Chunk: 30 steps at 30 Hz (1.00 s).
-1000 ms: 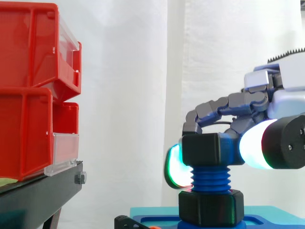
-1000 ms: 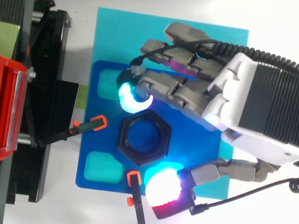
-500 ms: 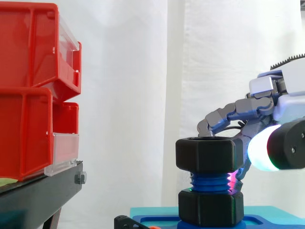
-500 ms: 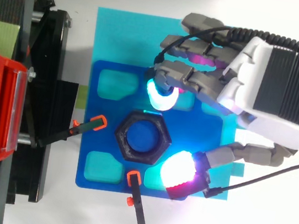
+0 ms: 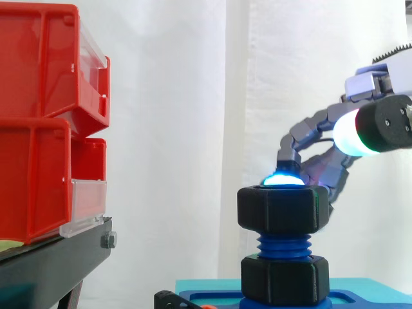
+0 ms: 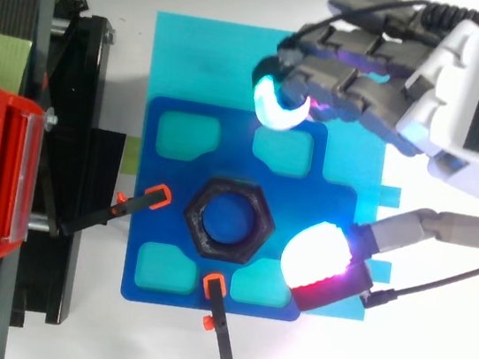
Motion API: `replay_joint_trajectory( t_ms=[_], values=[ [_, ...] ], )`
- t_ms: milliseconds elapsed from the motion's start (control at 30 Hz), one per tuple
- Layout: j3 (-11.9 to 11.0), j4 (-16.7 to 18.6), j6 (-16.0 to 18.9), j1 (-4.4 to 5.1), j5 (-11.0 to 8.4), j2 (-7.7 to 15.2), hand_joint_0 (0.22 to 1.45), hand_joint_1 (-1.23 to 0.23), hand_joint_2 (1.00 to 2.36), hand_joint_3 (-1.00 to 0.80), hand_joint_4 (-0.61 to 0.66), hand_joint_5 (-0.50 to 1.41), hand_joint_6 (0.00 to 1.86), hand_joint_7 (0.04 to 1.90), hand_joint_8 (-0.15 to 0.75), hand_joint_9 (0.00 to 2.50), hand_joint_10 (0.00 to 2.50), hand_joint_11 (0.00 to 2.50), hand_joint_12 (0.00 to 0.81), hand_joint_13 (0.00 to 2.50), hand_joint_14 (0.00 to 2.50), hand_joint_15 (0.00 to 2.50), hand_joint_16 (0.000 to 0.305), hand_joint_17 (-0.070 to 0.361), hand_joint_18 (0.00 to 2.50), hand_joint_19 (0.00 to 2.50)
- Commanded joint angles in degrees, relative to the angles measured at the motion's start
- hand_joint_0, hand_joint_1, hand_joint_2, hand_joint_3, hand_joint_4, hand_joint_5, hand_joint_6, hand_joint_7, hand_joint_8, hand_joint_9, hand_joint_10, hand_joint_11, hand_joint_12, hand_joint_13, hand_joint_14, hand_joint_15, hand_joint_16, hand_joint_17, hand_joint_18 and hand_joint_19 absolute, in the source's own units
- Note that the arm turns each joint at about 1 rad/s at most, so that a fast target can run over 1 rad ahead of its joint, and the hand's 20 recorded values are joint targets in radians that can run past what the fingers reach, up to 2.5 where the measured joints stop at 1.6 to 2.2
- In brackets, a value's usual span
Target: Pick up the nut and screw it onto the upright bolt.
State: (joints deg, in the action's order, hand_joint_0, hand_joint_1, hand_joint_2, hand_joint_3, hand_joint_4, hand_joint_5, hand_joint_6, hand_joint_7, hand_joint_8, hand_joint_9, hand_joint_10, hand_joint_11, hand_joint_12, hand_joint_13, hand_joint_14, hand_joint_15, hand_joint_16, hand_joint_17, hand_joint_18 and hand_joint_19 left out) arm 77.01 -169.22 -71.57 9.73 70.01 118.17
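Observation:
The black hex nut (image 5: 278, 209) sits on top of the upright blue bolt (image 5: 283, 245), with several threads bare beneath it; from above the nut (image 6: 227, 222) rings the bolt's top. A second black hex piece (image 5: 284, 280) stands at the bolt's foot. My hand (image 6: 467, 86) hovers to the right of and above the nut, clear of it and open. Its fingers are loosely bent and hold nothing. One cyan fingertip (image 6: 278, 105) is beyond the nut, and the white-magenta thumb pad (image 6: 316, 255) is to its right.
The bolt stands on a blue plate (image 6: 165, 169) with teal pockets, on a cyan mat (image 6: 203, 58). Two black clamps with orange tips (image 6: 143, 202) (image 6: 217, 324) point at the nut. Red bins (image 5: 38, 129) on a black stand (image 5: 51, 264) fill the left.
The hand let go of the nut and drew back up and to the right. The nut stays on the bolt, lower on the thread than one second ago.

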Motion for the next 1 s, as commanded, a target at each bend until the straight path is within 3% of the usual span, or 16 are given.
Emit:
replay_joint_trajectory(
  t_ms=[0, 100, 233, 533, 667, 733, 900, 933, 967],
  values=[
    [-0.63, 0.65, -1.12, -1.03, 1.53, -0.05, 0.32, -0.32, 1.0, -0.5, 0.21, -0.16, 0.5, 0.73, 0.325, 0.86, 0.0, 0.01, 0.413, 0.51, 0.0, 0.0, 0.053, 0.12, 0.25, 0.08],
    [-0.72, 4.43, -2.0, -1.56, 3.29, -0.05, 0.32, -0.33, 1.0, -0.5, 0.2, -0.17, 0.5, 0.7, 0.325, 0.82, 0.0, 0.0, 0.413, 0.49, 0.0, 0.0, 0.054, 0.12, 0.24, 0.08],
    [-0.63, 8.56, -2.09, -1.47, 4.7, 0.04, 0.33, -0.33, 1.0, -0.5, 0.2, -0.17, 0.5, 0.69, 0.319, 0.79, 0.0, 0.0, 0.412, 0.46, 0.0, 0.0, 0.053, 0.12, 0.22, 0.08],
    [-0.63, 14.27, -2.0, -0.24, 4.52, 2.42, 0.34, -0.32, 1.0, -0.5, 0.22, -0.15, 0.5, 0.72, 0.322, 0.78, 0.0, 0.01, 0.41, 0.45, 0.0, 0.0, 0.053, 0.119, 0.2, 0.1],
    [-0.63, 16.12, -1.73, 0.99, 1.89, 2.42, 0.34, -0.31, 1.0, -0.5, 0.23, -0.12, 0.5, 0.75, 0.317, 0.76, 0.0, 0.0, 0.408, 0.39, 0.0, 0.0, 0.054, 0.122, 0.17, 0.1],
    [-0.63, 15.68, -1.38, 1.61, -0.57, 2.42, 0.34, -0.3, 1.0, -0.5, 0.22, -0.11, 0.5, 0.73, 0.294, 0.62, 0.0, 0.0, 0.399, 0.24, 0.0, 0.0, 0.055, 0.124, 0.0, 0.03],
    [-0.63, 14.01, 0.73, 2.31, -4.53, 2.42, 0.34, -0.25, 1.0, -0.5, 0.2, -0.11, 0.5, 0.69, 0.252, 0.38, 0.0, 0.0, 0.395, 0.02, 0.0, 0.0, 0.057, 0.127, 0.0, 0.0],
    [-0.63, 14.01, 0.73, 2.31, -4.53, 2.42, 0.34, -0.25, 1.0, -0.5, 0.19, -0.11, 0.5, 0.68, 0.245, 0.36, 0.0, 0.0, 0.393, 0.0, 0.0, 0.0, 0.057, 0.127, 0.0, 0.0],
    [-0.63, 13.66, 1.61, 2.57, -6.46, 2.42, 0.34, -0.25, 1.0, -0.5, 0.19, -0.11, 0.5, 0.68, 0.243, 0.35, 0.0, 0.0, 0.392, 0.0, 0.0, 0.0, 0.057, 0.127, 0.0, 0.0]
  ],
)
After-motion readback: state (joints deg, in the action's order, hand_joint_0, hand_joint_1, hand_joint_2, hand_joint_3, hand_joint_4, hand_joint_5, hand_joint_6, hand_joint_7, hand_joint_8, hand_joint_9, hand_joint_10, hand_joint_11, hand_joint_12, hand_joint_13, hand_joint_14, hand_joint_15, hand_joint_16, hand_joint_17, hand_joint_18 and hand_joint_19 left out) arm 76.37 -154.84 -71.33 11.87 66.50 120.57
